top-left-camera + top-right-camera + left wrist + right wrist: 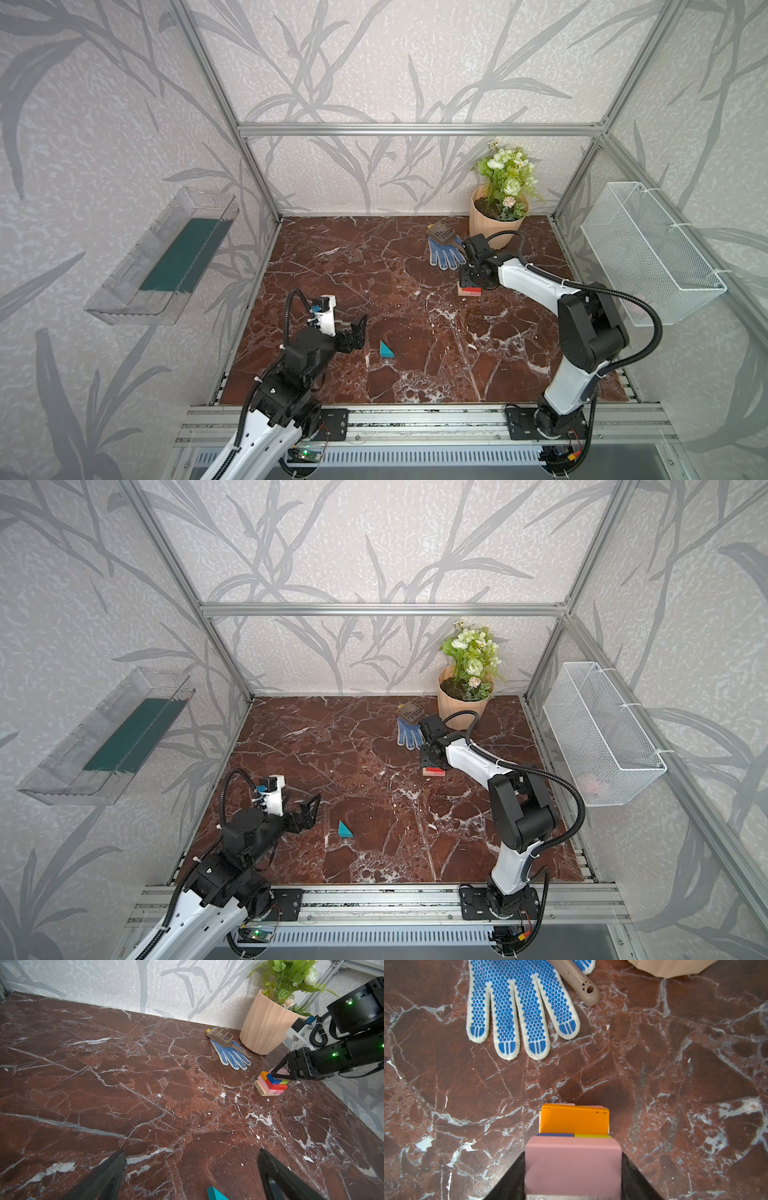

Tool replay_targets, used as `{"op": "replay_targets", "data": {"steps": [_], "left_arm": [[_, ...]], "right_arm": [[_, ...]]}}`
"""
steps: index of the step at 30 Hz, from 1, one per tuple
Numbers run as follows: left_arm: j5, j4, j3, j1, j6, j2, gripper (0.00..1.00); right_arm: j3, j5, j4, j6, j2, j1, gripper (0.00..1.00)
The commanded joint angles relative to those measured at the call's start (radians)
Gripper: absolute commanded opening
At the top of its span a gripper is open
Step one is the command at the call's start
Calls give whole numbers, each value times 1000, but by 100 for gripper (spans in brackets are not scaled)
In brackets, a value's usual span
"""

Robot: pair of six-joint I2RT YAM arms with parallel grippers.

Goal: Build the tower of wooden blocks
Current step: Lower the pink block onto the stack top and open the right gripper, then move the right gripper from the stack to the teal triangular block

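1. In both top views the tower (469, 291) stands on the marble table (353, 257) right of the middle and toward the far side, near a dotted work glove (446, 257). The right gripper (471, 280) hangs directly over it and hides its top
2. The teal wedge (344, 830) lies alone at the near left, well apart from the tower. It is just right of the left gripper (313, 812), whose jaws stand wide apart with nothing between them
3. At the far right a peach flowerpot (461, 708) stands behind the glove, and a brown scoop (410, 712) touches the glove
4. The left wrist view shows the stack in layers, with tan bars (262, 1091) at the base, pink and red above them, then an orange block (265, 1076), a blue block (271, 1079) and a lime block (283, 1081). The right gripper's jaws are clamped on a pink block (281, 1072) at the top of the stack
5. In the right wrist view the pink block fills the gap between the jaws, gripped on both sides. Past it lies the orange block, with slivers of blue and lime between them. Whether the pink block already rests on the stack cannot be told
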Motion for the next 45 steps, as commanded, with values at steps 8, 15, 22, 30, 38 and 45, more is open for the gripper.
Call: {"op": "replay_targets", "data": {"steps": [8, 15, 22, 30, 38, 45], "left_arm": [[3, 10, -7, -2, 12, -3, 99], [3, 10, -8, -2, 12, -3, 99], [4, 10, -8, -2, 13, -3, 99], [1, 10, -7, -2, 14, -3, 99], [-7, 10, -6, -2, 12, 1, 99], [-54, 0, -4, -2, -1, 10, 99]], "right_arm": [[-13, -2, -12, 15, -31, -5, 37], [-13, 7, -15, 16, -31, -4, 49], [-7, 6, -20, 16, -35, -4, 65], [-38, 14, -2, 5, -111, -2, 90], [-161, -7, 32, 4, -304, 2, 96], [-320, -6, 119, 8, -500, 177, 97]]}}
